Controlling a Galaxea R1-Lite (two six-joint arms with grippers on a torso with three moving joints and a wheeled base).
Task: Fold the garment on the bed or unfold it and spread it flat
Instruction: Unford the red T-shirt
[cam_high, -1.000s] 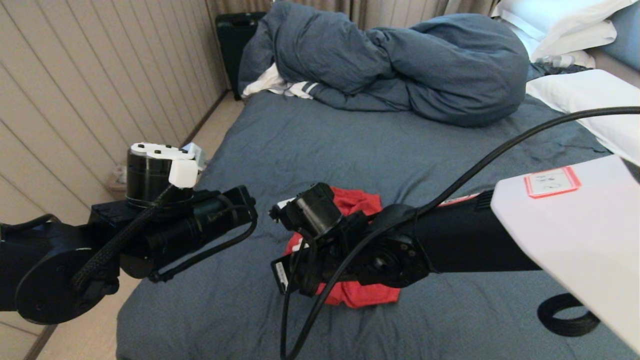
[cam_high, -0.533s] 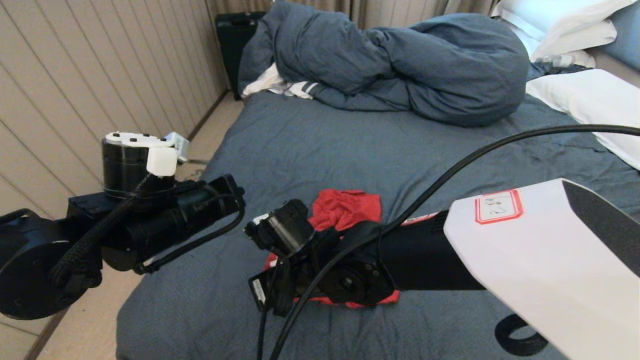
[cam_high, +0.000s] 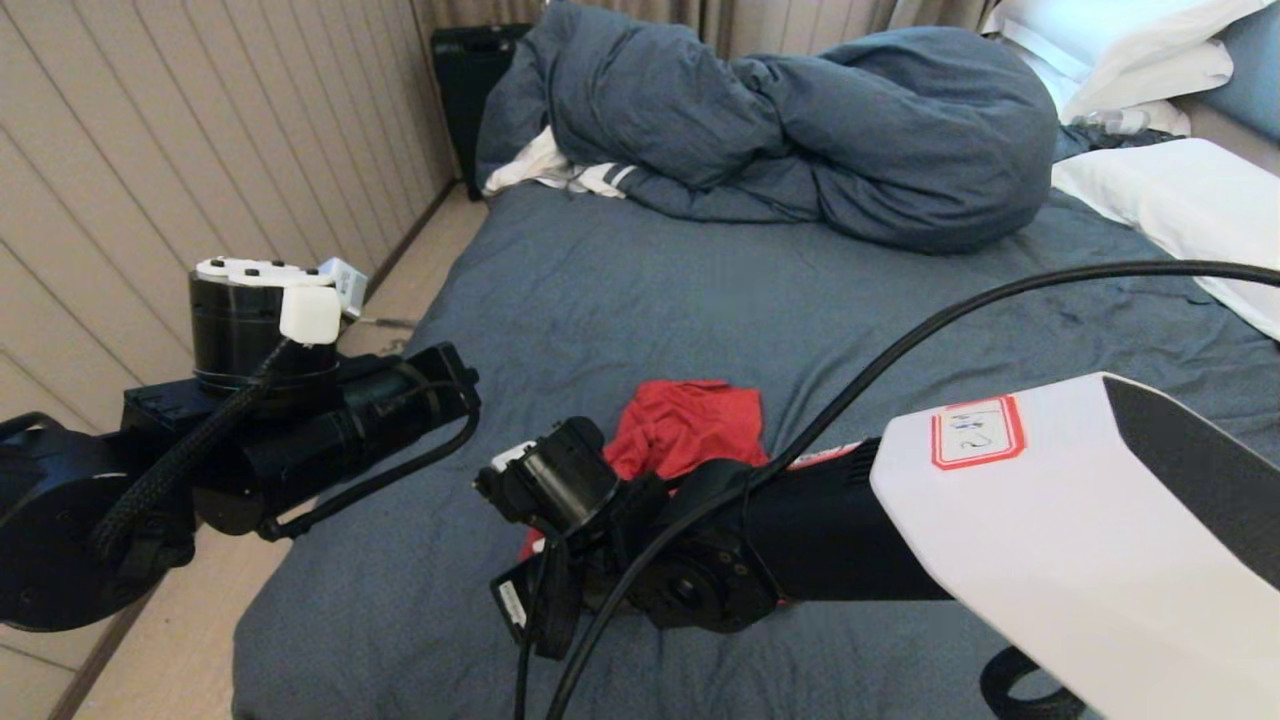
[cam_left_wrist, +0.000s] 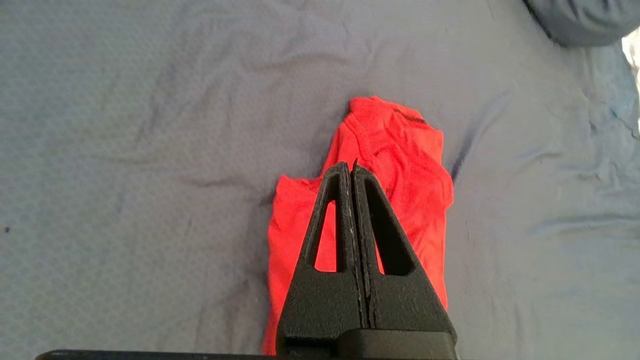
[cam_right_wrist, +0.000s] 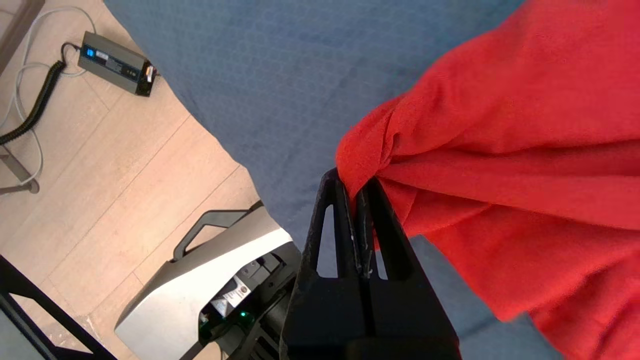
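Red T-shirt (cam_high: 690, 425) lay crumpled in a small heap at the lower centre of the head view, on the wrinkled blue-grey sheet of the bed (cam_high: 640, 280), partly hidden behind the right arm's wrist.

At the left edge of the frame, the left arm reached level from lower left toward centre, its black wrist joint topped by a white cap, held over the bed's near left edge and the wooden floor (cam_high: 420, 270) beside it. In its wrist view the left gripper (cam_left_wrist: 351, 167) had its two black fingers pressed flat together with nothing between them, pointing down over the shirt from above and clear of the cloth.

At centre, the bunched blue-grey duvet (cam_high: 800, 130) sat at the top of the frame, a white striped cloth (cam_high: 560, 170) poking out at its left.

From the lower right, the right arm crossed toward centre, white forearm cover bearing a red-bordered label, a black cable arching over it. The right gripper (cam_right_wrist: 354, 182) was clenched on a fold of the shirt's edge, the red cloth drawn into taut pleats from the fingertips. White pillows (cam_high: 1180, 190) lay upper right.
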